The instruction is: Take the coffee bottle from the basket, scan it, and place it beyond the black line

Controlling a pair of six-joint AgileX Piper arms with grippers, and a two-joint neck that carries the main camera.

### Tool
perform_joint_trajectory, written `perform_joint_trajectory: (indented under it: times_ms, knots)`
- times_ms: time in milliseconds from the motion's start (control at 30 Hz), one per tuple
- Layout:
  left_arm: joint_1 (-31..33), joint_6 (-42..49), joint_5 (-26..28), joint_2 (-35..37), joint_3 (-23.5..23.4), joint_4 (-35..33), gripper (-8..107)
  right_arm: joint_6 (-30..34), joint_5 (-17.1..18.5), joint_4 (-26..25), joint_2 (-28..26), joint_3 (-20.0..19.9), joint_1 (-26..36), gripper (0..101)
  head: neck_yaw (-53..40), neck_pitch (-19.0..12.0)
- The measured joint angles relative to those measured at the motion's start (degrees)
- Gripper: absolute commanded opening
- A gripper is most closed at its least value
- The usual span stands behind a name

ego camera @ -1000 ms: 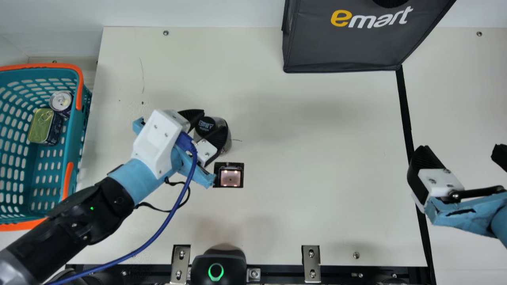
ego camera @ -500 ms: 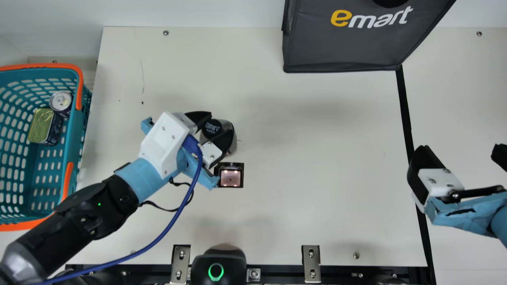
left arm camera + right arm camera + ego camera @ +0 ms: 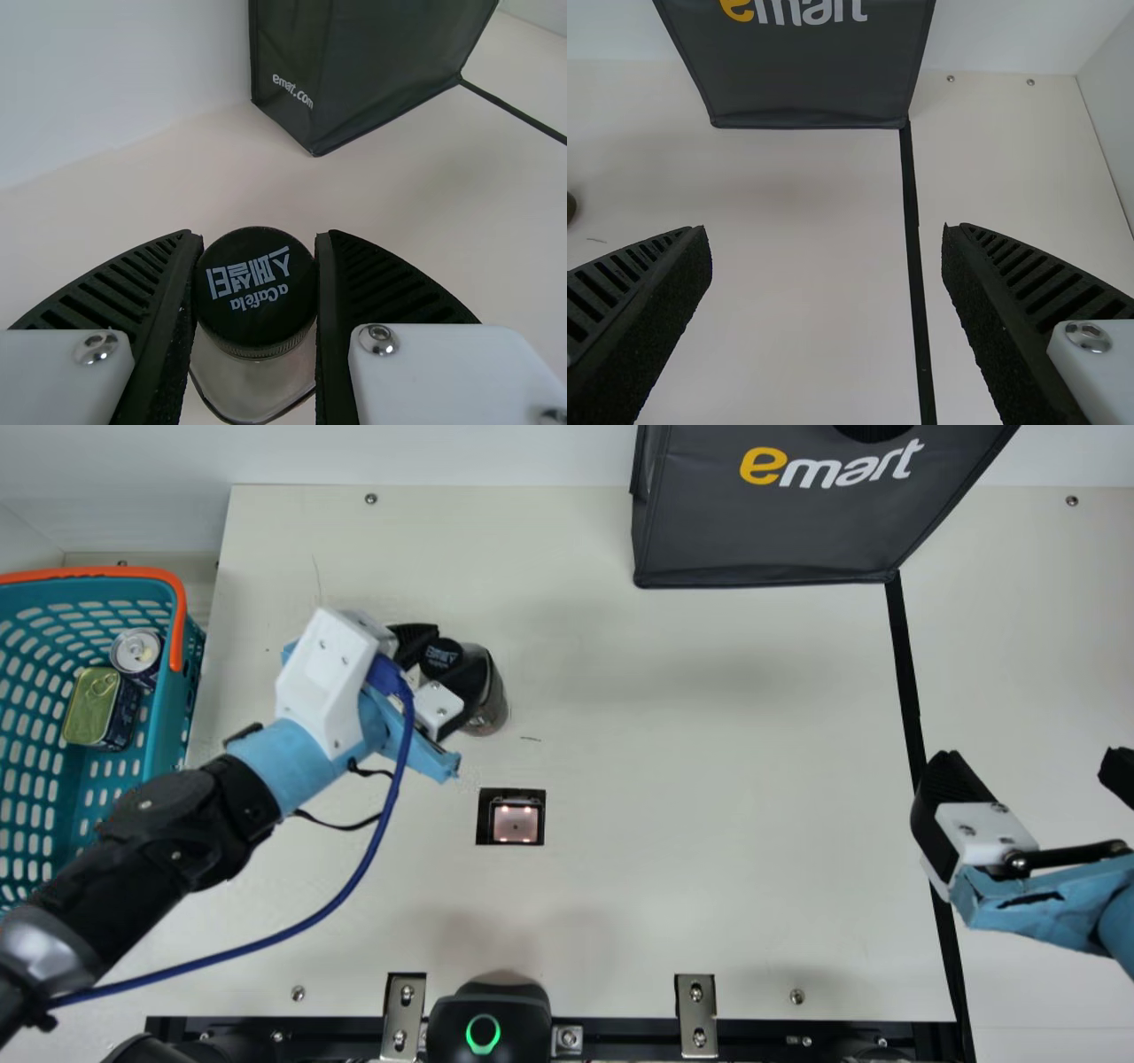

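My left gripper (image 3: 436,657) is over the left-centre table in the main view, its fingers closed around the neck of the black-capped coffee bottle (image 3: 485,701). In the left wrist view the bottle's cap (image 3: 255,288) sits between both fingers of my left gripper (image 3: 255,292). The scanner window (image 3: 516,822), lit, lies in the table nearer the front than the bottle. My right gripper (image 3: 1032,775) stands wide apart over the black line (image 3: 905,664); in the right wrist view, nothing is between the fingers of my right gripper (image 3: 827,239), and the line (image 3: 912,221) runs below.
At the left, a teal basket (image 3: 164,731) holds a round can (image 3: 137,652) and a rectangular tin (image 3: 91,707). A dark bag (image 3: 771,531) stands at the back by the line's far end. A black device (image 3: 487,1019) with a green ring is at the front edge.
My left gripper, holding the bottle, first shifted slightly right, then moved back and to the left, away from the scanner window. The right arm has kept still.
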State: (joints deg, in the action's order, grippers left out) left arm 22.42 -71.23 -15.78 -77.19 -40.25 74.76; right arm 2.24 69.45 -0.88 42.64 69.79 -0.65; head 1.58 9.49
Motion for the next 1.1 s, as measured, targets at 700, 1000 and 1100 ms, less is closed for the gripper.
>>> perform_joint_trajectory:
  times_ms: [700,1000,1100]
  knots:
    - [-7.6,-13.37,-13.89,0.76,-3.39,25.35,10,0.0,0.0,0.0,0.0,0.0,0.0,91,0.0,0.0]
    - [-4.69,-11.86,-15.2,0.05,-3.75,25.25,10,0.0,0.0,0.0,0.0,0.0,0.0,91,0.09,0.0]
    - [-4.06,-11.22,-16.04,-0.35,-4.04,25.25,10,0.0,0.0,0.0,0.0,0.0,0.0,91,0.0,0.0]
